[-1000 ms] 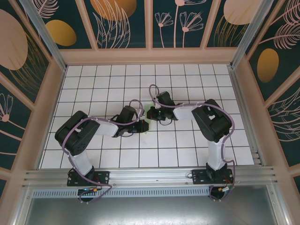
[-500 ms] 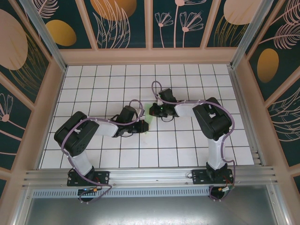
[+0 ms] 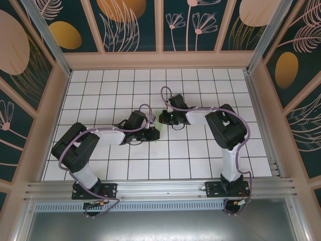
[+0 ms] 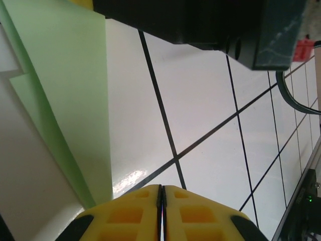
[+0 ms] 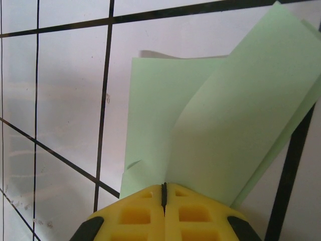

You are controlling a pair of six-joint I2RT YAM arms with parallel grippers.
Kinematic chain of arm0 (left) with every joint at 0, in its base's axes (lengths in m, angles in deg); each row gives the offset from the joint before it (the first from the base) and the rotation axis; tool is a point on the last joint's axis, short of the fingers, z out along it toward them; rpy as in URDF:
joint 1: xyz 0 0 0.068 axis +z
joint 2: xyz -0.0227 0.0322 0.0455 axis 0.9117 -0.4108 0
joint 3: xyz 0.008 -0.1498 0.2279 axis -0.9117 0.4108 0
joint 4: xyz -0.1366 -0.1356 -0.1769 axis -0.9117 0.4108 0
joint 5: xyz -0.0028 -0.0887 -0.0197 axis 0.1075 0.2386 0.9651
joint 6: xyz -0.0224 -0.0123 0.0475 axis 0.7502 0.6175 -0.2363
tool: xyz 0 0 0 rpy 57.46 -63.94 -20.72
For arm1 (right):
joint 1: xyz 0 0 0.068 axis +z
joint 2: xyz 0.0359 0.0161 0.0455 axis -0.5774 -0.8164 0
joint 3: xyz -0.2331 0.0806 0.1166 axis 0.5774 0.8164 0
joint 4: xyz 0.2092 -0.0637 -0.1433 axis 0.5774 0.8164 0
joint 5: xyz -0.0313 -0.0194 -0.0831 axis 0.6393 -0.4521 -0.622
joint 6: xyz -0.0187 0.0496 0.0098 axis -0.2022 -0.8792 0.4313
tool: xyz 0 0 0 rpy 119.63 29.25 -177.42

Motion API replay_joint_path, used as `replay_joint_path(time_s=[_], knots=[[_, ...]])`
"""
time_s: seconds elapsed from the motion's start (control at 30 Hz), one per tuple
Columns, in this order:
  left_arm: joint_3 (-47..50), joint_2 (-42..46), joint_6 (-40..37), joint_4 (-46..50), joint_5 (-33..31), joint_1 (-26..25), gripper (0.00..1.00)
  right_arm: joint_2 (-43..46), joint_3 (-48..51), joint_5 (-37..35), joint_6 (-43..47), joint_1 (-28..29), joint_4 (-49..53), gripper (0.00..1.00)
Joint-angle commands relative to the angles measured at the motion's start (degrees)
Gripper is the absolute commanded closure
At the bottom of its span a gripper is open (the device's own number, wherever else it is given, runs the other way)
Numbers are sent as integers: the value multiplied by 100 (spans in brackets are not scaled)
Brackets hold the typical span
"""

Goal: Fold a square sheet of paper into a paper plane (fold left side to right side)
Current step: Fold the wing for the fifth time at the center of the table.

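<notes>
The pale green paper [image 5: 200, 115] lies folded on the white tiled floor, one flap curling up off the layer beneath. My right gripper [image 5: 163, 188] is shut, and its yellow fingertips sit at the near edge of the paper where the raised flap begins. No paper shows in the slit between the pads. In the left wrist view the paper [image 4: 60, 75] lies to the upper left. My left gripper [image 4: 161, 191] is slightly open and empty, resting on bare tile beside it. From above, the left gripper [image 3: 156, 133] and right gripper [image 3: 163, 118] meet over the paper [image 3: 160, 120], which they mostly hide.
The right arm's dark wrist body [image 4: 200, 25] hangs close beside the left gripper. A purple cable [image 3: 163, 95] loops over the right arm. Wooden walls [image 3: 160, 60] frame the tiled floor, and there is free tile on every side of the arms.
The right gripper has shifted a little back over the paper's top. The left arm's elbow has swung lower and leftward, its gripper staying by the paper.
</notes>
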Motion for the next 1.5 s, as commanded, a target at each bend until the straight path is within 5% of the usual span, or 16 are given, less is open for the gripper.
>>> replay_joint_path(time_s=[0.0, 0.83, 1.2, 1.47], knots=[[29, -130, -118, -5, 223, -33, 87, -354, -25, -397, 143, 41, 434, 100], [354, -447, -216, 438, -157, -269, 87, -474, -255, -530, 253, 41, 738, 100], [915, 104, 216, -82, 90, -443, 87, -510, -263, -506, 236, 50, 729, 100], [176, 686, -30, 409, 51, -207, 83, -516, -264, -495, 236, 67, 729, 100]])
